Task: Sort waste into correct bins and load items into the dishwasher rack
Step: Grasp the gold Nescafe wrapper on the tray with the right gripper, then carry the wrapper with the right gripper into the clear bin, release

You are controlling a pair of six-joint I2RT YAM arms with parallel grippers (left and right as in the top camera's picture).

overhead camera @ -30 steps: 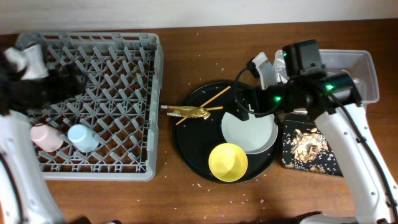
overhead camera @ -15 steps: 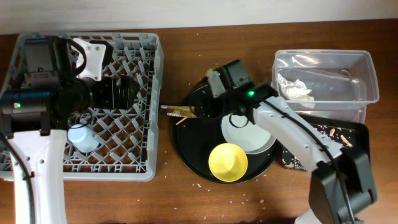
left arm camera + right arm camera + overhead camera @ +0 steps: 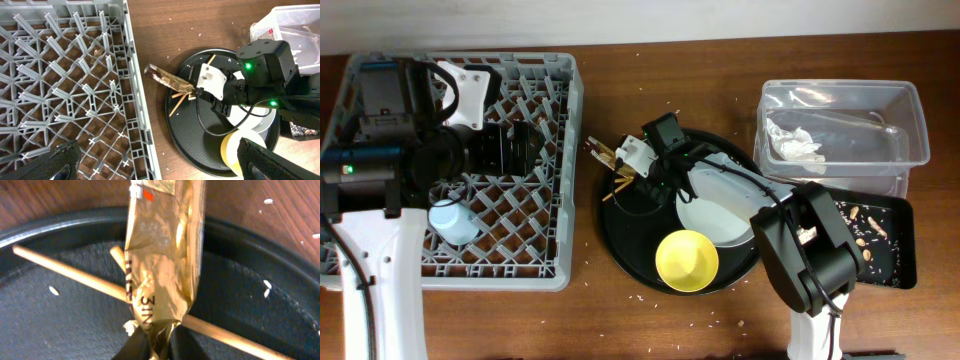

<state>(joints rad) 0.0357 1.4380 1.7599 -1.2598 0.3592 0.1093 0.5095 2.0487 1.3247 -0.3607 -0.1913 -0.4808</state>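
The long gold-brown wrapper [image 3: 165,255] lies across the thin wooden chopsticks [image 3: 95,286] at the left rim of the round black tray. My right gripper [image 3: 159,349] is shut on the wrapper's near end. From overhead, the wrapper [image 3: 603,153] sticks out left of the right gripper [image 3: 625,168], over the chopsticks [image 3: 620,184]. My left gripper [image 3: 510,145] hangs open and empty over the dishwasher rack [image 3: 572,150]. Its fingers [image 3: 60,161] frame the left wrist view, where the wrapper [image 3: 170,81] also shows. A white napkin [image 3: 795,142] lies in the clear tub [image 3: 910,110].
A yellow bowl [image 3: 686,260] and a pale grey plate [image 3: 725,215] sit on the round black tray [image 3: 630,250]. A blue cup [image 3: 453,220] stands in the rack. The speckled black tray [image 3: 880,240] lies in front of the tub. Rice grains dot the table.
My right gripper has shut on the wrapper's end, and the wrapper now tilts up to the left. The left arm has swung over the rack and stayed there, open.
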